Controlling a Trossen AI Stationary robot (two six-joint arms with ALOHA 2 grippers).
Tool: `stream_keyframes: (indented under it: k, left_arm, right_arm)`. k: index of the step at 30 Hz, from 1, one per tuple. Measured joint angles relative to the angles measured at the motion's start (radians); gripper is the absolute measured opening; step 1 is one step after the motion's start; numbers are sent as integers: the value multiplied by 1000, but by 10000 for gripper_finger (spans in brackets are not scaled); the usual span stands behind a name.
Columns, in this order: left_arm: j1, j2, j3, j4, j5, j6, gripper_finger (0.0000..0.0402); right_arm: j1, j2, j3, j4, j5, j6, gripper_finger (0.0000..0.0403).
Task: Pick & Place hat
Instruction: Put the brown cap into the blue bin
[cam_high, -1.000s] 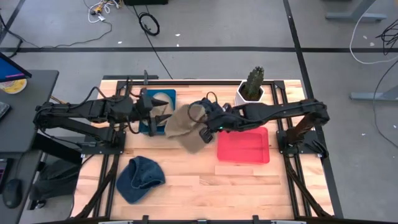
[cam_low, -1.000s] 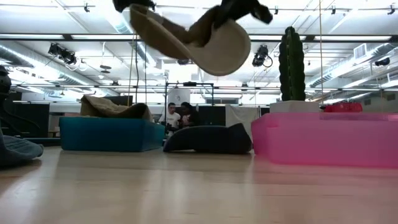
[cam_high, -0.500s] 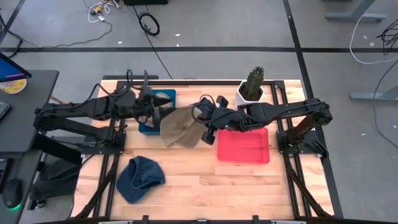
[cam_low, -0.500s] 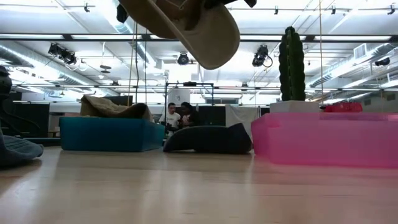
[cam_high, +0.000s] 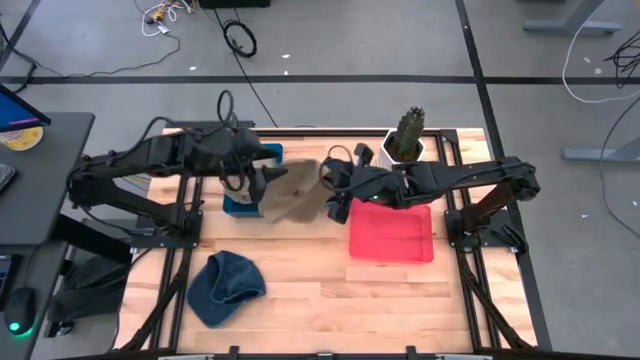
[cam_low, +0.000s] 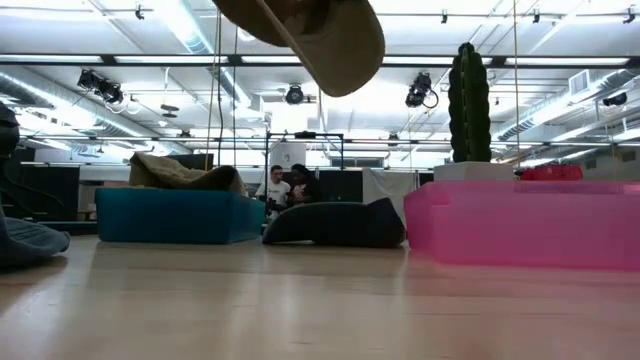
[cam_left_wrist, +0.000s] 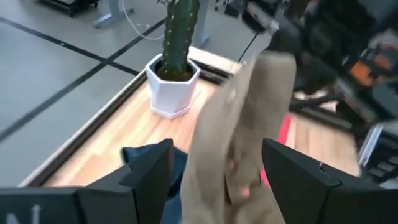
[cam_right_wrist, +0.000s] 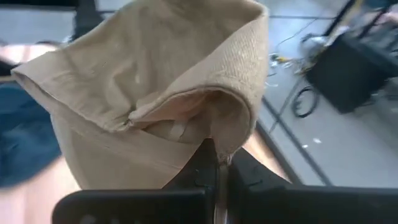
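Tan hat (cam_high: 292, 192) hangs pinched in right gripper (cam_high: 327, 192), beside left gripper (cam_high: 262, 183).

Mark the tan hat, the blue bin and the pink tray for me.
tan hat (cam_high: 292, 194), high view, on its crown, held up between both arms.
blue bin (cam_low: 175, 216), low view, on its front wall.
pink tray (cam_high: 392, 235), high view, on its bare floor.
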Motion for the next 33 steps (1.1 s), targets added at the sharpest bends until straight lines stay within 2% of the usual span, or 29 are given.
stream_keyframes:
  k: [9,16,21,24,33]
  left_arm:
    - [31,95,337,-137,-34,145,248]
    - [31,144,513,-147,-72,243,248]
    - [31,167,547,-162,-76,257,248]
    - [31,178,544,-203,-123,276,248]
    - [31,220,544,-210,-216,436,236]
  right_arm:
    - [0,-67,0,177,176,-82,6]
    - [3,-81,2,375,224,-250,6]
    - [7,-78,2,482,261,-401,6]
    - [7,-77,2,511,261,-462,6]
    - [1,-73,2,503,262,-465,6]
